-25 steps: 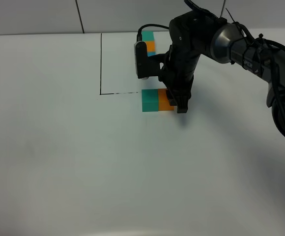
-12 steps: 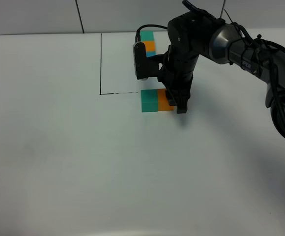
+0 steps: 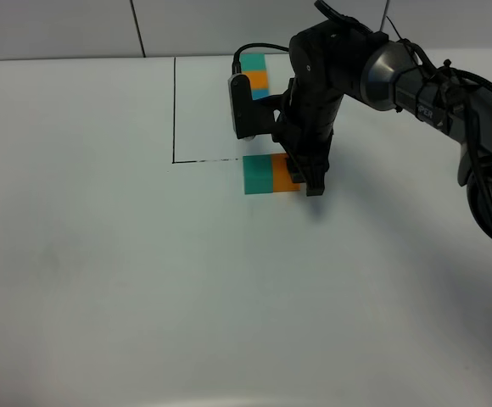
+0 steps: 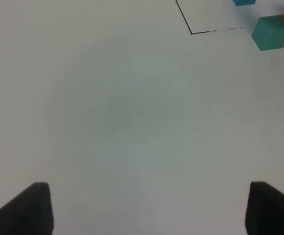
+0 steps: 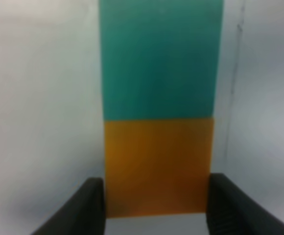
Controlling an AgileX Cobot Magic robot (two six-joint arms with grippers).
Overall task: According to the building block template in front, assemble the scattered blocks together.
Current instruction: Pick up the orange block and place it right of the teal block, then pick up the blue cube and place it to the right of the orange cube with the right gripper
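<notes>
The template (image 3: 255,71), a teal, orange and blue row, lies at the back inside a black-lined rectangle (image 3: 174,110), partly hidden by the right arm. In front of that rectangle a loose teal cube (image 3: 257,175) (image 5: 160,58) and a loose orange cube (image 3: 283,174) (image 5: 159,166) sit flush side by side. My right gripper (image 3: 307,180) (image 5: 157,208) points down at the orange cube's right end, its fingers (image 5: 90,205) pressed against both sides of that cube. The loose blue cube is hidden. My left gripper (image 4: 152,208) is open over bare table, with the teal cube (image 4: 269,32) far off.
The white table (image 3: 127,280) stretches wide to the left and front of the cubes. The right arm and its cable (image 3: 416,85) reach in from the right. A wall (image 3: 59,25) runs behind the table's back edge.
The right gripper and the two joined cubes have slid very slightly to the left. The left gripper has not moved.
</notes>
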